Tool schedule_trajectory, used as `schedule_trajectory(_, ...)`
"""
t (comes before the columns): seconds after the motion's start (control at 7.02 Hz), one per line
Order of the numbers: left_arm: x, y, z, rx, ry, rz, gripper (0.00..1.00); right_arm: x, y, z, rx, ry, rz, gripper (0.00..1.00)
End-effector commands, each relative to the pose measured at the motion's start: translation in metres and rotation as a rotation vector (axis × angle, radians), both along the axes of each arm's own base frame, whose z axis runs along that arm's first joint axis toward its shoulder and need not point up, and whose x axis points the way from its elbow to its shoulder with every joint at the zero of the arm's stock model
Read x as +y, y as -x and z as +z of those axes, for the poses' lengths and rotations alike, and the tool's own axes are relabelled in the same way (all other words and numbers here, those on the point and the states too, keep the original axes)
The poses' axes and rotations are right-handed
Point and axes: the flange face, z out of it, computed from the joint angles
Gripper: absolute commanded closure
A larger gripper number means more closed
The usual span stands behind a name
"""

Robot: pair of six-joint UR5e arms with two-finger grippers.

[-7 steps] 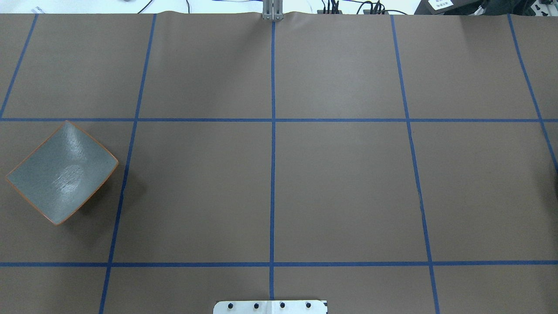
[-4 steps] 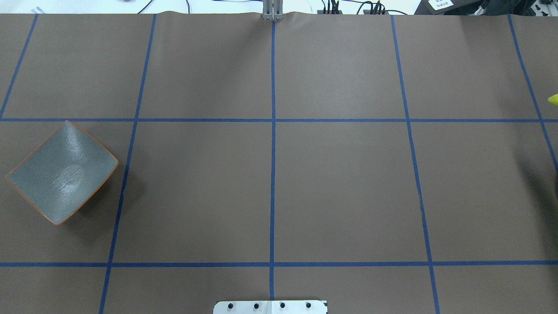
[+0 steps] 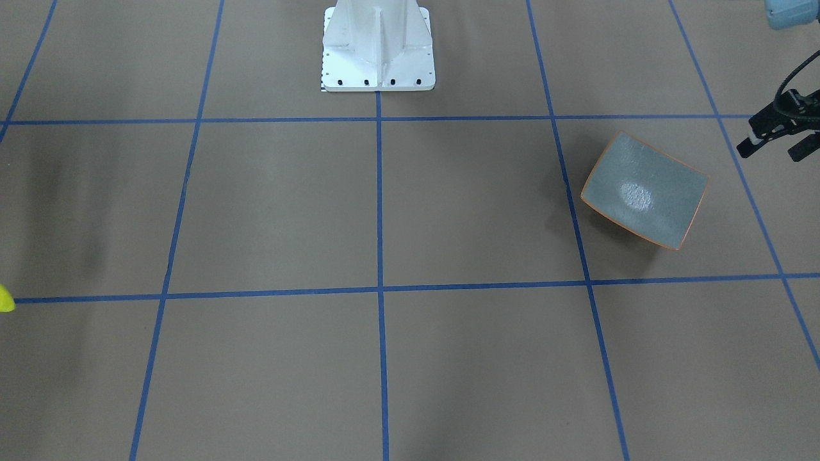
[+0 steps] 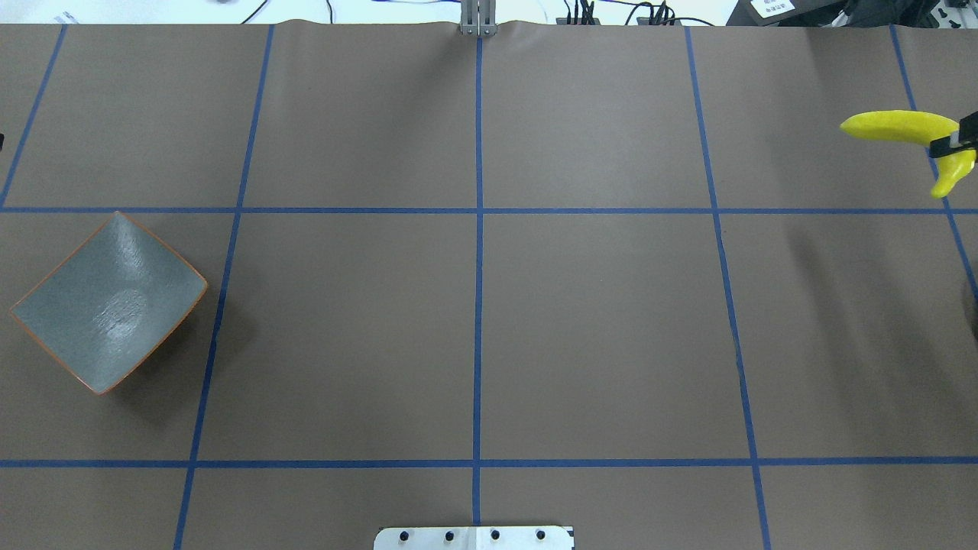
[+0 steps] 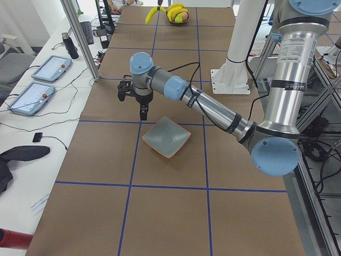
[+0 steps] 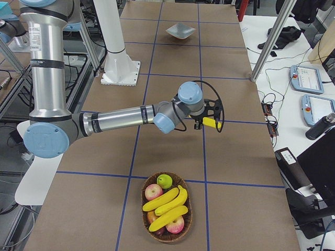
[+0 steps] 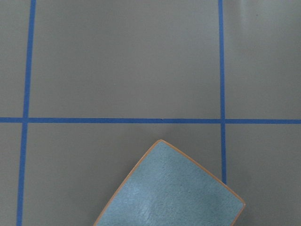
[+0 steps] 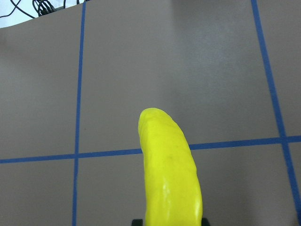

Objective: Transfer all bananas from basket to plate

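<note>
My right gripper [image 4: 950, 142] is shut on a bright yellow banana [image 4: 894, 124] and holds it above the table at the right edge of the overhead view. The banana shows in the right wrist view [image 8: 171, 174]. Three more bananas [image 6: 167, 203] lie in the wicker basket [image 6: 166, 240] near the table's right end. The grey-blue plate [image 4: 107, 302] with its orange rim sits bare at the left. It also shows in the left wrist view [image 7: 174, 193]. My left gripper [image 3: 772, 150] is open and holds nothing, hovering just beyond the plate [image 3: 644, 191].
The basket also holds red apples [image 6: 153, 191] and a green one [image 6: 164, 181]. The robot's white base [image 3: 378, 48] stands at the middle of the near table edge. Blue tape lines divide the brown table cover [image 4: 596, 328] into squares.
The banana in my right gripper has come into the overhead view from the right edge and moved left. One second ago only its tip showed there. The plate has not moved.
</note>
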Motion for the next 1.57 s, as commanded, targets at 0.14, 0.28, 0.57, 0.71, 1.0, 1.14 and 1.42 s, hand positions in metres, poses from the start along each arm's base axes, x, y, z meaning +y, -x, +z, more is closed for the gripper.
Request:
schedule_trajectory(0.14,-0.025,-0.064,-0.056,0.044,0.089,-0.022,0.00,-0.010,0.165,-0.136,-0.115,0.096,0.069,1.00)
schedule_trajectory(0.28,-0.032,-0.090,-0.078,0.074,0.130,-0.045,0.00,0.001,0.196,-0.165,-0.154,0.122,0.108,1.00)
schedule_trajectory(0.57,-0.032,-0.173,-0.120,0.254,0.264,-0.132,0.00,0.034,0.216,-0.203,-0.246,0.204,0.127,1.00)
schedule_trajectory(0.71,-0.038,-0.203,-0.139,0.365,0.350,-0.171,0.00,0.052,0.224,-0.219,-0.285,0.233,0.125,1.00)
schedule_trajectory(1.0,-0.037,-0.231,-0.185,0.474,0.434,-0.255,0.00,0.081,0.246,-0.252,-0.435,0.341,0.104,1.00)
schedule_trajectory(1.14,-0.036,-0.243,-0.207,0.517,0.463,-0.306,0.00,0.086,0.243,-0.261,-0.513,0.378,0.106,1.00)
schedule_trajectory(1.42,-0.015,-0.274,-0.234,0.643,0.573,-0.351,0.00,0.104,0.255,-0.277,-0.566,0.366,0.160,1.00)
